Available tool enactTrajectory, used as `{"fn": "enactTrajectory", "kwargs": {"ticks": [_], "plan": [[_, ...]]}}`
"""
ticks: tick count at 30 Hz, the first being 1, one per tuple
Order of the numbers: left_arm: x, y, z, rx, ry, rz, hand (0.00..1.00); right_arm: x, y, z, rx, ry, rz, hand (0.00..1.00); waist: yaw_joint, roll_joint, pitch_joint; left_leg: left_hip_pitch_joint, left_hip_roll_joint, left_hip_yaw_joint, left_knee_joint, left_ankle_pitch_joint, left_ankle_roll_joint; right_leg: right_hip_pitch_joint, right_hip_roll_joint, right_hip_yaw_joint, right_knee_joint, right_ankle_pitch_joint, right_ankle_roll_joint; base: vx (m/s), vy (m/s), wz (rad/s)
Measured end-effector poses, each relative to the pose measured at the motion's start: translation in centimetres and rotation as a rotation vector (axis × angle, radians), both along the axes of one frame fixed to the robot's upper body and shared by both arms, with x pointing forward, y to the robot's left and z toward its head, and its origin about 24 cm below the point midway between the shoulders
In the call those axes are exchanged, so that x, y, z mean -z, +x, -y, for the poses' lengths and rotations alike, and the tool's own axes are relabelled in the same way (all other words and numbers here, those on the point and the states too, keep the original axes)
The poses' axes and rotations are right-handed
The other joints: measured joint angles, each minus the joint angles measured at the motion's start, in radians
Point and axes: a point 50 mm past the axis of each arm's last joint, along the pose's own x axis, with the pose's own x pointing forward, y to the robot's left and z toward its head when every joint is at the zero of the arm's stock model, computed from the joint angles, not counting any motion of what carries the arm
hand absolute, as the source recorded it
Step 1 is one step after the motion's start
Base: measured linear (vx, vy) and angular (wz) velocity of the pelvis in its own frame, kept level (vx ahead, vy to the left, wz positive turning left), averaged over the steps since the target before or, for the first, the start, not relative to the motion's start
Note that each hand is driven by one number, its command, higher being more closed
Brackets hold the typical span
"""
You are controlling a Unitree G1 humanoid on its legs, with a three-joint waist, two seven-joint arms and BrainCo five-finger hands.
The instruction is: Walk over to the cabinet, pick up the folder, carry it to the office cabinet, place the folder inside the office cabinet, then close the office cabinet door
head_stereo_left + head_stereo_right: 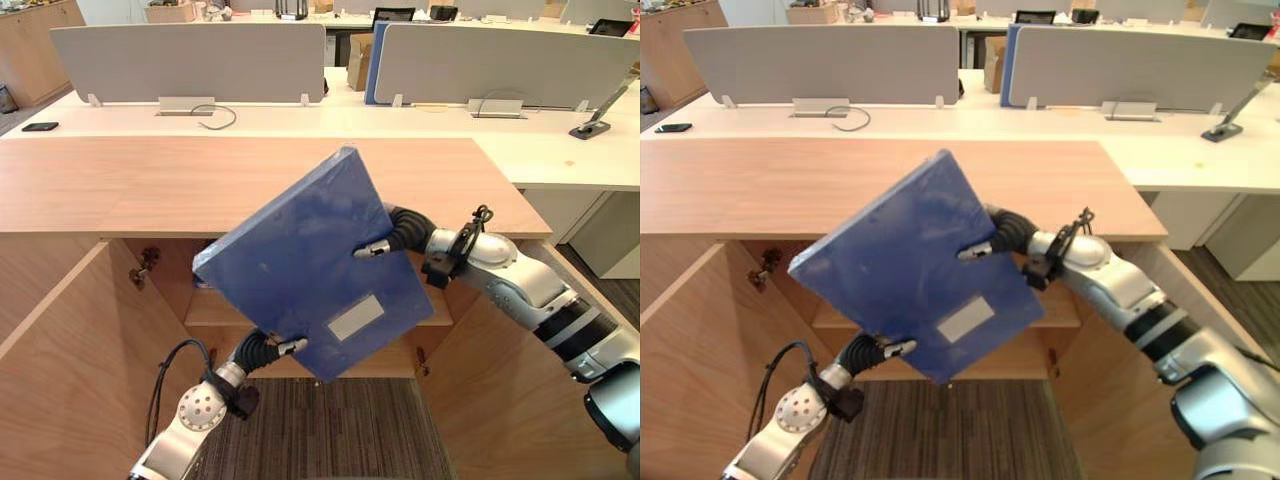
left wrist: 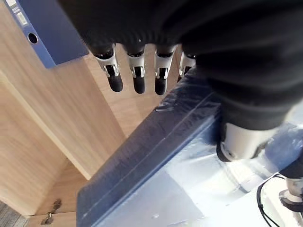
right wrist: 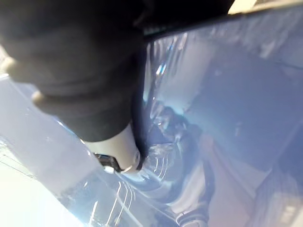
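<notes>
1. I hold the blue folder (image 1: 300,260) up in the air with my right hand, in front of the open cabinet (image 1: 250,185). It is tilted, one corner high above the wooden top and the opposite corner low over the carpet (image 1: 330,430).
2. My left hand (image 1: 262,350) is open around the folder's lower edge. My thumb (image 2: 241,142) rests on the front face and my fingers (image 2: 137,78) reach along behind the spine, but the folder is no longer pinched between them.
3. My right hand (image 1: 400,232) grips the folder's right edge. My thumb (image 3: 120,151) lies on the shiny front face and the rest of the hand sits behind the folder.
4. A pale label (image 1: 356,318) sits on the folder's front near the low corner.
5. The cabinet's left door (image 1: 60,370) stands swung open, and a shelf (image 1: 215,310) shows inside behind the folder.
6. In my left wrist view a second blue binder (image 2: 47,33) stands inside the cabinet against the wooden wall.
7. Beyond the cabinet top is a white desk (image 1: 400,125) with grey dividers (image 1: 190,60), and a dark phone (image 1: 40,126) lies at its left end.
</notes>
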Motion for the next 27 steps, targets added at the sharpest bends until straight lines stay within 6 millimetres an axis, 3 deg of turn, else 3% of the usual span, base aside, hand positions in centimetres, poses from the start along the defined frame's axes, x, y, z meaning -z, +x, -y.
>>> {"fn": "enactTrajectory", "kwargs": {"ticks": [5, 9, 15, 18, 19, 20, 22, 24, 27], "plan": [[3.3, -0.9, 0.5, -0.039, -0.2, -0.212, 0.0, 2.7, -0.9, -0.1, -0.001, -0.012, -0.066, 1.0, 0.001, -0.002, -0.001, 0.0, -0.001, 0.002, -0.005, 0.0, 0.0, -0.002, 0.0, 0.001, 0.0, 0.0, 0.0, 0.0, 0.0, 0.0], [7.2, -2.6, 1.1, -0.205, -0.439, -0.431, 0.0, 5.0, -1.7, -0.3, 0.023, 0.014, -0.129, 1.0, 0.002, -0.002, -0.001, 0.001, -0.001, 0.004, -0.009, 0.001, 0.0, -0.007, 0.0, 0.004, 0.003, 0.0, 0.0, 0.0, 0.0, 0.0], [11.1, -4.9, 0.2, -0.406, -0.506, -0.591, 0.0, 6.2, -2.4, -0.6, 0.053, 0.08, -0.15, 1.0, 0.002, -0.003, 0.0, 0.003, -0.002, 0.004, -0.031, 0.016, -0.002, -0.023, 0.0, 0.008, 0.015, -0.001, 0.0, -0.01, 0.002, 0.0], [14.3, -7.9, -1.5, -0.6, -0.498, -0.748, 0.0, 6.2, -2.8, -0.5, 0.076, 0.152, -0.141, 1.0, 0.002, -0.003, 0.0, 0.005, -0.002, 0.004, -0.049, 0.026, -0.001, -0.033, 0.001, 0.009, 0.022, -0.001, 0.001, -0.01, 0.003, -0.01], [16.1, -10.4, -3.7, -0.785, -0.46, -0.857, 0.0, 5.7, -3.5, -0.9, 0.025, 0.249, -0.157, 1.0, -0.006, -0.003, 0.001, 0.004, -0.002, -0.001, -0.052, 0.027, -0.002, -0.033, 0.003, 0.007, 0.021, -0.001, 0.001, 0.0, 0.0, 0.0], [16.5, -11.6, -6.0, -0.908, -0.431, -0.876, 0.0, 5.5, -4.3, -1.4, -0.03, 0.294, -0.167, 1.0, -0.007, -0.004, 0.001, 0.006, -0.002, -0.004, -0.053, 0.028, -0.003, -0.033, 0.004, 0.008, 0.021, -0.001, 0.001, 0.0, 0.0, 0.0], [17.0, -13.9, -8.3, -1.023, -0.382, -0.925, 0.0, 5.3, -5.2, -2.1, -0.083, 0.332, -0.168, 1.0, -0.006, -0.003, 0.001, 0.007, -0.002, -0.008, -0.053, 0.028, -0.003, -0.031, 0.004, 0.007, 0.021, -0.002, 0.002, 0.0, 0.0, 0.0], [17.5, -16.9, -9.3, -1.131, -0.362, -1.0, 0.0, 6.0, -5.7, -2.4, -0.098, 0.349, -0.192, 1.0, -0.002, -0.008, 0.004, 0.007, -0.006, -0.014, -0.052, 0.028, -0.003, -0.031, 0.001, 0.005, 0.021, -0.002, 0.003, -0.02, 0.016, 0.04], [18.0, -19.6, -8.6, -1.19, -0.373, -1.088, 0.0, 6.7, -6.1, -2.5, -0.094, 0.351, -0.216, 1.0, 0.003, -0.009, 0.005, 0.006, -0.014, -0.028, -0.052, 0.028, -0.003, -0.031, -0.005, 0.002, 0.021, -0.004, 0.006, -0.01, 0.024, 0.04]]}}
